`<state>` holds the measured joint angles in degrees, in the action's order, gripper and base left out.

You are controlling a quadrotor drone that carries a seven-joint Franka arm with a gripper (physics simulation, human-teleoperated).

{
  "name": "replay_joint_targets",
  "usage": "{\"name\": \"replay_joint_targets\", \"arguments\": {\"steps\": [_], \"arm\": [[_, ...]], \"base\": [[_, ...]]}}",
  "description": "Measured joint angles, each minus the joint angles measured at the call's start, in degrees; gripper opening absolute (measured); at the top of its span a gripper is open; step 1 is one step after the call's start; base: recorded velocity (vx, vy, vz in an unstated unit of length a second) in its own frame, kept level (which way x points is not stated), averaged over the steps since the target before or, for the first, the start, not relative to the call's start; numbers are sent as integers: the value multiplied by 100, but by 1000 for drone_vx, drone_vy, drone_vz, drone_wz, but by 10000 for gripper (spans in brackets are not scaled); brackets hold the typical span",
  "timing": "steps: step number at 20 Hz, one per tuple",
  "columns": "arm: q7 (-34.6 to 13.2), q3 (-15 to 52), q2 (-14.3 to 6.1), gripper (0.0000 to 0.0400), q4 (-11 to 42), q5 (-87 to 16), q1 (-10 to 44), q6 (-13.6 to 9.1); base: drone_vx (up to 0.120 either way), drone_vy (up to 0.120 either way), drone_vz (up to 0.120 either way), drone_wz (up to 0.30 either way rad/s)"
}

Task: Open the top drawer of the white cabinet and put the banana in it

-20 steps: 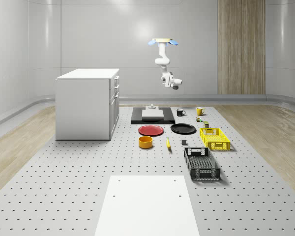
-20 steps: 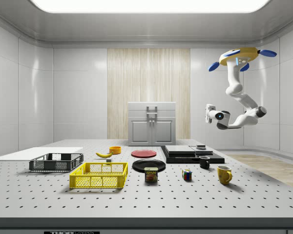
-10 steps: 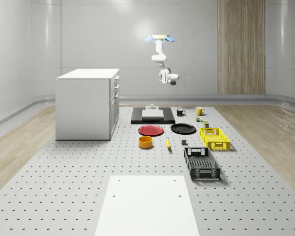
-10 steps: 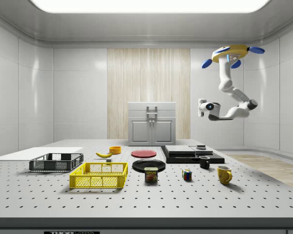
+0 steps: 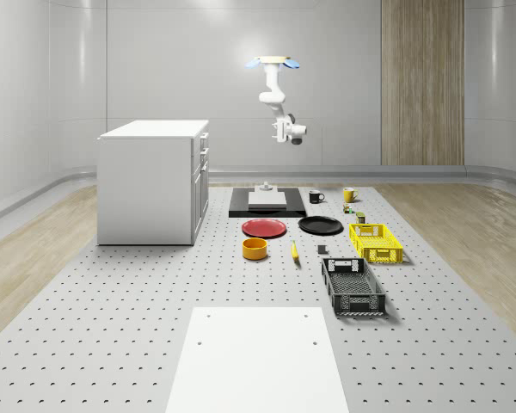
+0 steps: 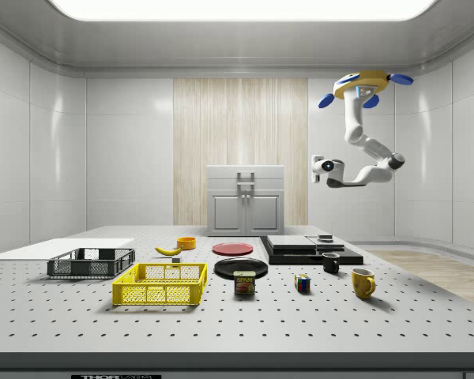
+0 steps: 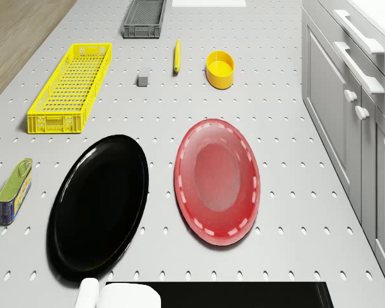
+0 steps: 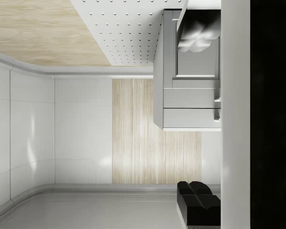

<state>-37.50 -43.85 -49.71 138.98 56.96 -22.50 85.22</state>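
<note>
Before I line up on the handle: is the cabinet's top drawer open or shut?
Shut. The top drawer sits flush with the white cabinet front in the side view, handle not pulled out.

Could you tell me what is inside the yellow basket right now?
The yellow basket looks empty; its mesh floor shows bare. The banana lies apart on the table, beside the orange bowl.

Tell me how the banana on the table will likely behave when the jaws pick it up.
The banana is slim and curved, so it probably weighs little and may pivot if gripped off-centre. Lying flat on the table, it looks unlikely to roll. Its smooth skin could slip somewhat.
</note>
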Motion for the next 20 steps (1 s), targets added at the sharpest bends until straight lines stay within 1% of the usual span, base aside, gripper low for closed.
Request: {"name": "replay_joint_targets", "arguments": {"steps": [2, 3, 20], "arm": [[-30, -35, -54, 400, 9, -35, -70, 57], [-45, -51, -81, 400, 13, -53, -104, 85], [-299, -280, -512, 400, 71, -360, -614, 522]], "base": [[0, -120, 0, 0], [80, -120, 0, 0], [120, -120, 0, 0]]}}
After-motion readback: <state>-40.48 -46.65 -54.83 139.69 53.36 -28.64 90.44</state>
